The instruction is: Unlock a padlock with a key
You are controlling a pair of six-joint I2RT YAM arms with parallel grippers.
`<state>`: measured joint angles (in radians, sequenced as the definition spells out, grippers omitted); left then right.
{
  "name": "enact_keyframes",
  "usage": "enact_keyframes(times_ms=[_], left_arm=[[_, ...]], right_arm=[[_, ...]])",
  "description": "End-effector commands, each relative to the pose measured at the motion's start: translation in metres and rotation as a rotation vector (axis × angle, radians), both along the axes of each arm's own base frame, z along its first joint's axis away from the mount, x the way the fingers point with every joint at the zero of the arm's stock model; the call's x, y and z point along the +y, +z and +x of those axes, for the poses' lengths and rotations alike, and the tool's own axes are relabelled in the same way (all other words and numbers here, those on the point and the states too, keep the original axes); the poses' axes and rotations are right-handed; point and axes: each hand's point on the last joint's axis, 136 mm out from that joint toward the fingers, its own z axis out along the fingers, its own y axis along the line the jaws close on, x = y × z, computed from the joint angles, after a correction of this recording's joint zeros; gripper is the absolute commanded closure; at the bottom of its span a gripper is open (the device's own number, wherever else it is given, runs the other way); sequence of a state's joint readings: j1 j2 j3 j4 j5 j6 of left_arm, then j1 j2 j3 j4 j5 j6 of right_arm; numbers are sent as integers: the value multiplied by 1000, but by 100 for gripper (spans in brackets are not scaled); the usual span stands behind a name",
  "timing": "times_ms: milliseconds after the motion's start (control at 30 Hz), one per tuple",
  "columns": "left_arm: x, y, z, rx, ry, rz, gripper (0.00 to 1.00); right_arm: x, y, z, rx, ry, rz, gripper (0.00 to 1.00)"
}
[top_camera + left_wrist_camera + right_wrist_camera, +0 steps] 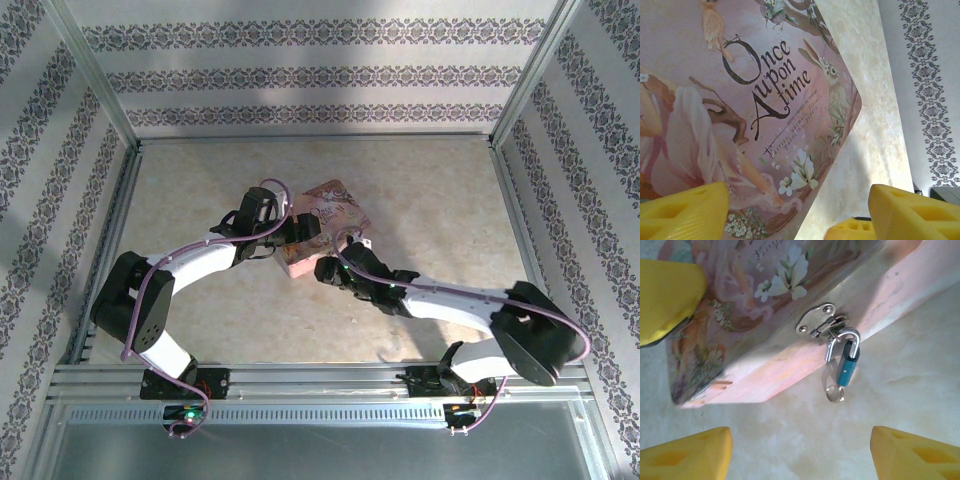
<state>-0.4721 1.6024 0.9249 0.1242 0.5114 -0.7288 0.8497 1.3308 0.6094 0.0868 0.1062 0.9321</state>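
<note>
left gripper (797, 212) wide over box (740, 100) lid | right gripper (800, 455) wide, empty | padlock (847, 367) hangs from clasp (816, 322), key (834, 393) at its base

wooden lid (685, 55), script "Once upon A time"

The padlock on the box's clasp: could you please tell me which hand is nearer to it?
Right. The right hand faces the padlock, open just in front of it; the left hand sits over the box lid, away from the clasp.
</note>
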Motion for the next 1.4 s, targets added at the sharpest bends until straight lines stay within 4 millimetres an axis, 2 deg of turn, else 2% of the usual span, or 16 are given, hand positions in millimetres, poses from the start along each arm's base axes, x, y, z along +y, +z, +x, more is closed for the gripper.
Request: enact_keyframes(times_ms=[0,200,300,600,1367], left_arm=[[6,-45,-31,173,-22,82,26],[7,-44,-32,172,-21,89,26],[7,-44,-31,173,-19,87,26],[10,-48,-33,185,-13,102,27],[12,-53,-35,199,-8,110,27]], right_arm=[[-9,12,-2,-77,131,-8,26],[-14,40,-5,-126,330,164,24],[-20,45,-3,-163,365,208,21],[-28,25,8,-193,395,214,22],[-6,-3,55,-226,383,241,37]])
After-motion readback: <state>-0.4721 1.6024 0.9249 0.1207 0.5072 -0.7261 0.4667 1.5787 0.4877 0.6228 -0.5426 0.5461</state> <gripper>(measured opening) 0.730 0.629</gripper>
